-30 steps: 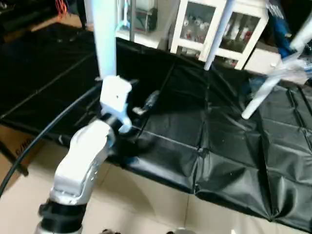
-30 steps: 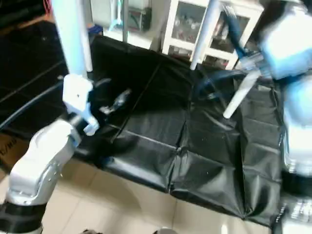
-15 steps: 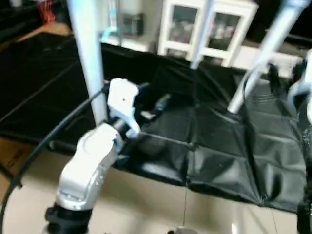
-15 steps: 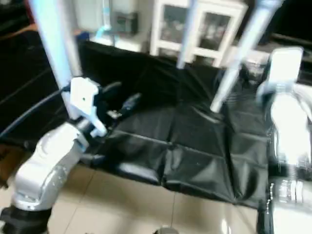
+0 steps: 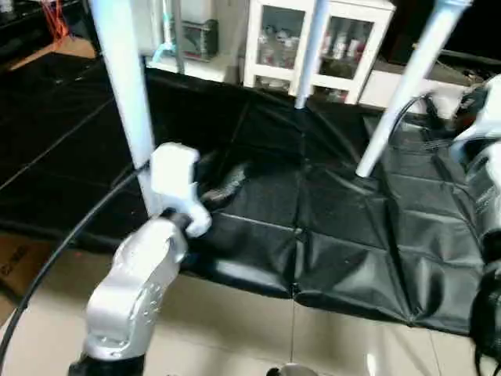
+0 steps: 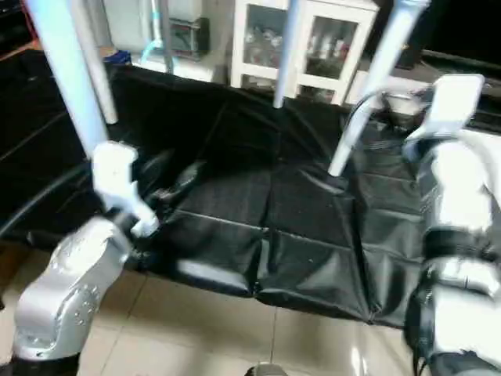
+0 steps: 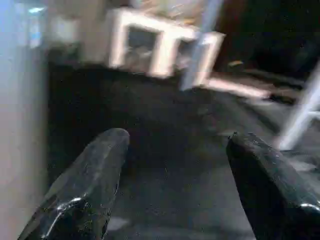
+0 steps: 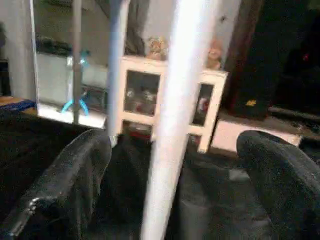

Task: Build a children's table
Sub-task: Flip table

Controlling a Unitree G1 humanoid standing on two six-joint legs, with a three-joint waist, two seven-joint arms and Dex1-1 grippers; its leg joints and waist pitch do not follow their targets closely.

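We count four legs point(image 5: 125, 94) standing upright; both end effectors point(image 8: 172, 165) wide, empty.

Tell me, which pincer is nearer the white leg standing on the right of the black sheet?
The right. The right pincer has that white leg standing ahead of its open fingers, untouched. The left pincer is across the black sheet, beside another leg.

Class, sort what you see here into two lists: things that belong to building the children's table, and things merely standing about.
Belongs to the job:
near white leg
leg behind it
middle leg
right-hand leg
right claw, open short of a leg

Standing about:
black sheet
white glass-fronted cabinet
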